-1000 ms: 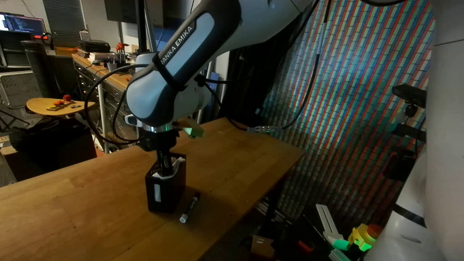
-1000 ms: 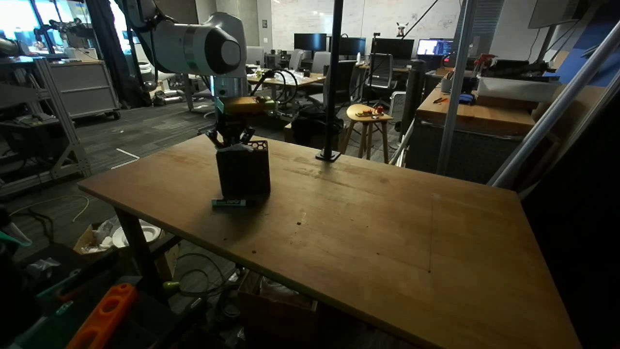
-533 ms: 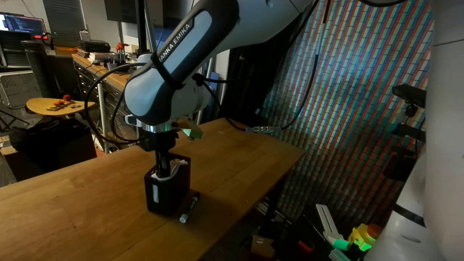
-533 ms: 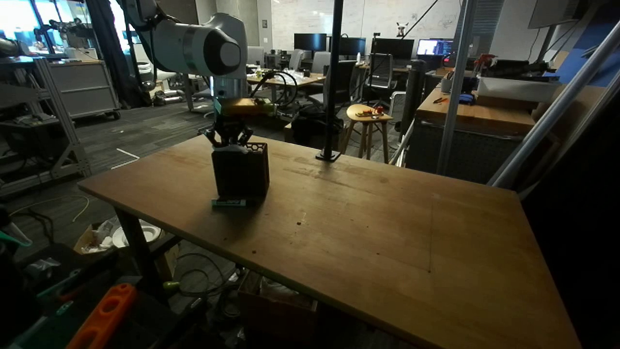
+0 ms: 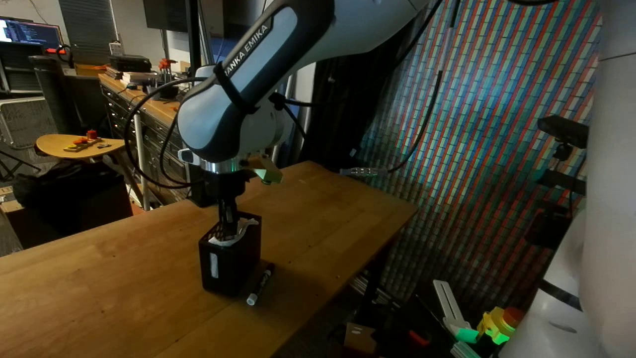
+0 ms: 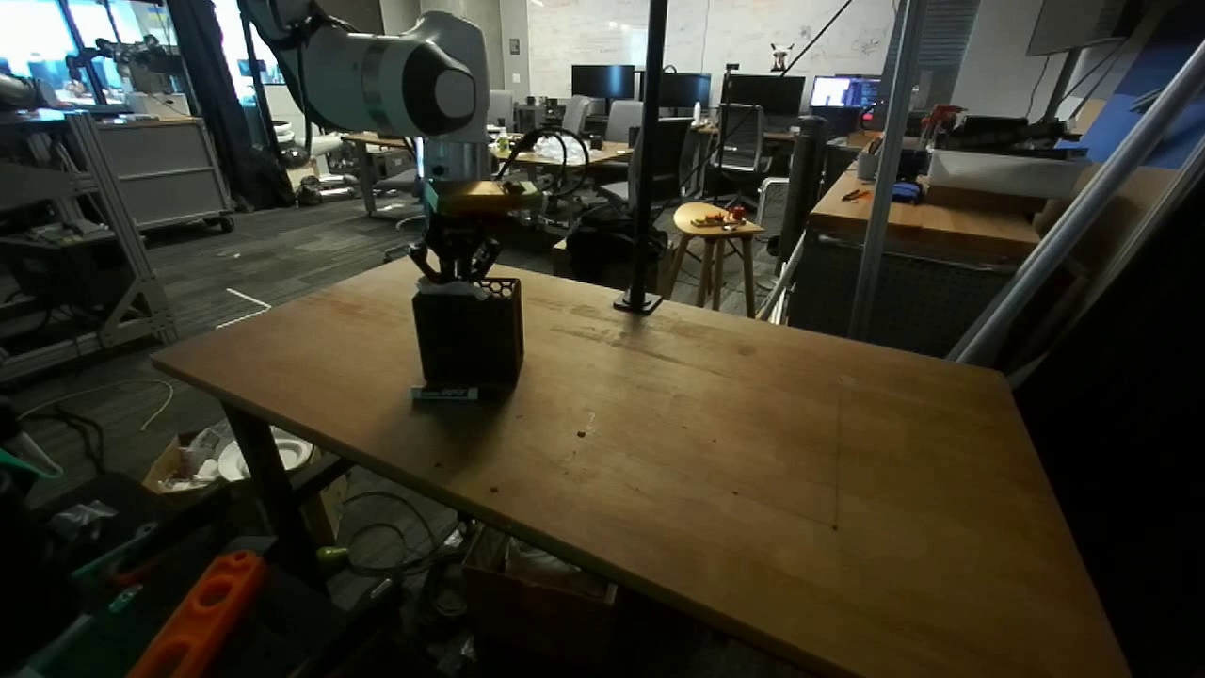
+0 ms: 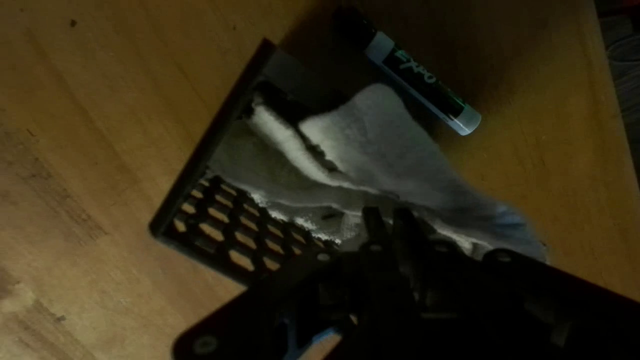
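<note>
Downward into the black box [image 6: 468, 337] the hand [image 7: 387, 216] is pointed, narrowed to a slim gap right at the pale cloth [image 7: 375, 137]; whether any cloth is pinched cannot be told! The cloth is bunched inside the box, one fold lapped over the rim, and just beside it an EXPO marker [image 7: 420, 82] is laid flat on the surface [image 6: 715, 461].

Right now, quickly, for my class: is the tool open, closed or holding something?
Tool: slightly open, down at the cloth in the box; whether it pinches any cloth cannot be told.
</note>
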